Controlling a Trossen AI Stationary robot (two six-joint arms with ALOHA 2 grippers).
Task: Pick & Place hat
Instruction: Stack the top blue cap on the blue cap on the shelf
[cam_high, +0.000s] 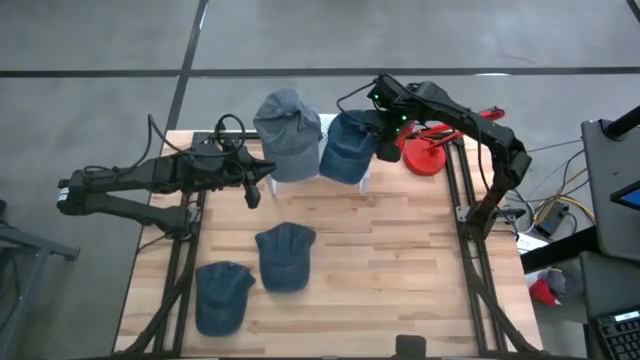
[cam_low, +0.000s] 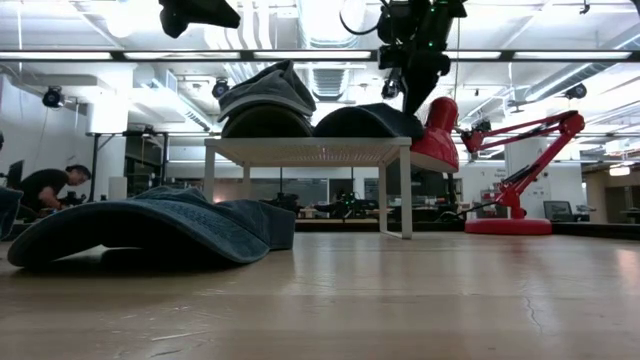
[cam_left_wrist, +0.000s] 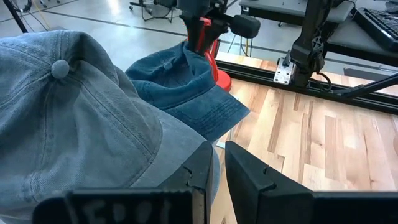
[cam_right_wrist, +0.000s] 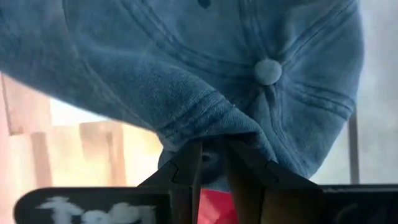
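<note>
Two denim caps sit on the white stand (cam_high: 366, 180) at 12 o'clock, right gripper (cam_high: 384, 128) pinching the blue cap (cam_high: 348, 146), left gripper (cam_high: 252, 192) near-closed and empty beside the grey cap (cam_high: 288, 135); two caps (cam_high: 285, 256) remain at 7 o'clock.

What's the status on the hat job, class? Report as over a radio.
Right claw shut on dark blue hat, over the white stand. Left claw nearly shut, empty, beside grey hat. Red lamp close on the right.
</note>
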